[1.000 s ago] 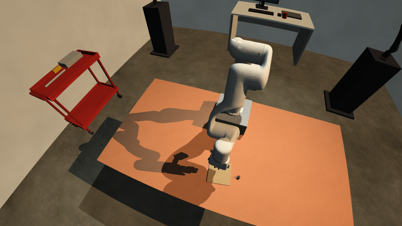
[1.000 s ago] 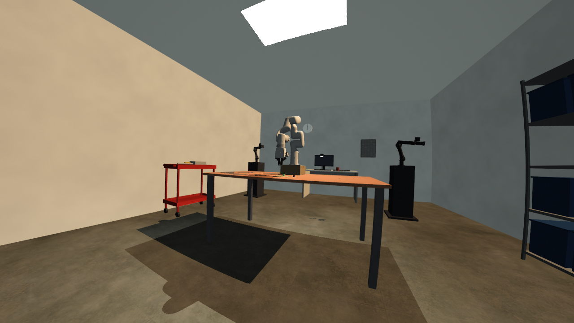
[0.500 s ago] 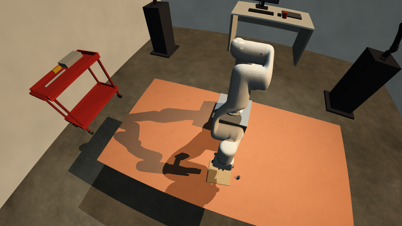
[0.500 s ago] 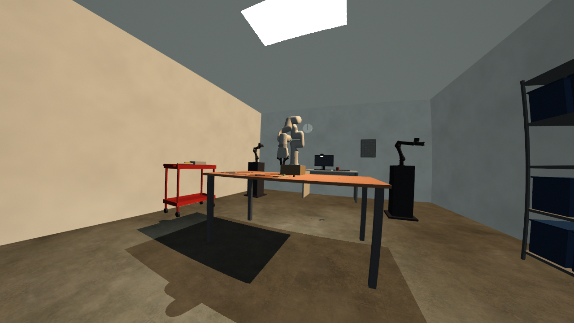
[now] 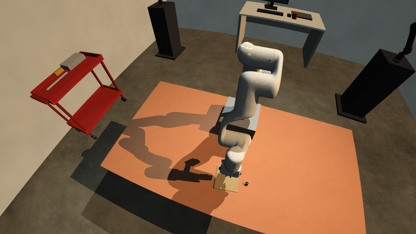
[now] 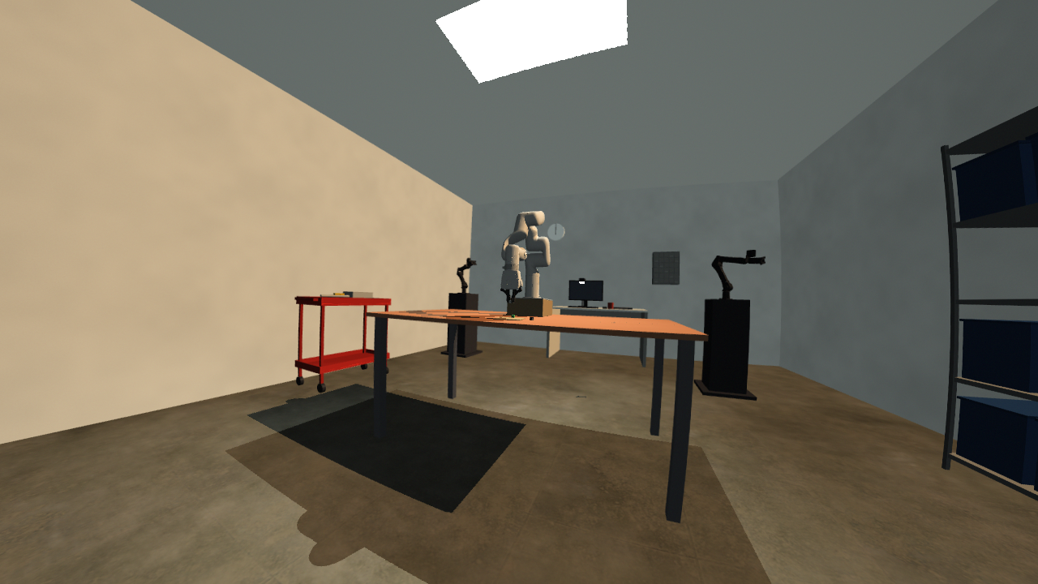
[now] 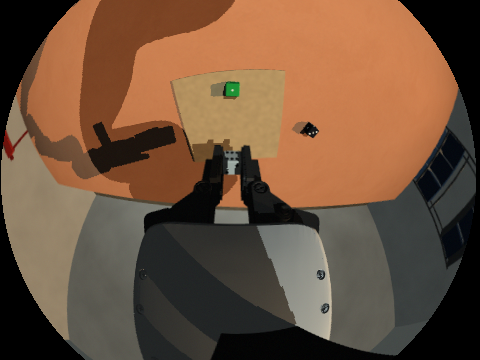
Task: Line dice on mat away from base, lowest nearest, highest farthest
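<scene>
My gripper is shut on a pale grey-white die with dark pips, held above the middle of the mat. The tan mat lies flat on the table. A green die sits on the mat near its base-side edge, one white pip facing up; the arm hides it in the top view. A black die with white pips lies on the table, off the mat, to its right in the wrist view. Its top number is too small to read surely.
The orange table carries the robot's base block behind the mat. The arm's shadow falls across the table's left part and part of the mat. A red cart stands beyond the table's left side.
</scene>
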`<state>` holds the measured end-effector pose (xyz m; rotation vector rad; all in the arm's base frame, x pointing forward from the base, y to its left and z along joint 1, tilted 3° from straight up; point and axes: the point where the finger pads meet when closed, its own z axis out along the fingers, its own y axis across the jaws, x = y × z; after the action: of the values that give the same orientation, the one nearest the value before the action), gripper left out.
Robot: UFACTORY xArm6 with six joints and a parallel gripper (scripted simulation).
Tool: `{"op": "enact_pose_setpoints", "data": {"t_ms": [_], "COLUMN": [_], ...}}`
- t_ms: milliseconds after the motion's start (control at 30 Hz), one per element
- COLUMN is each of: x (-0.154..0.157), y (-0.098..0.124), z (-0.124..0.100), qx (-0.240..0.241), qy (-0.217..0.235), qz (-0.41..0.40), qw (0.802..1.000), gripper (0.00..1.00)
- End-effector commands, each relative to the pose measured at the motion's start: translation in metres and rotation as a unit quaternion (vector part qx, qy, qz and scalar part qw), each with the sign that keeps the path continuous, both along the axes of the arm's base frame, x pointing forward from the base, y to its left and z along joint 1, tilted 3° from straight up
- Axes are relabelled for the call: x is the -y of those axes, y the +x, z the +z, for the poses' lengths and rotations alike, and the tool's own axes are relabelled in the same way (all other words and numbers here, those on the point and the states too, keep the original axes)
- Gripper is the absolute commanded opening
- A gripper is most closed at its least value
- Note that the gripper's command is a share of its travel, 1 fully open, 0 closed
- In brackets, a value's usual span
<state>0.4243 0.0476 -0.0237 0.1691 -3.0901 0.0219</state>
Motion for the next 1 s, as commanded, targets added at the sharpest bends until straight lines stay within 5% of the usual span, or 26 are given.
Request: {"op": "enact_pose_setpoints", "data": {"t_ms": [0,467,967], "x": [0.0,0.001,0.001], "y": [0.001,0.0,0.0], "z": [-0.023,-0.069,-0.074], "qx": [0.002,0.002,0.002], "qy": [0.0,0.0,0.0], "qz": [0.0,0.0,0.0], "qw": [1.0,1.0,1.0], "gripper": [0.11,0.11,0.11]}}
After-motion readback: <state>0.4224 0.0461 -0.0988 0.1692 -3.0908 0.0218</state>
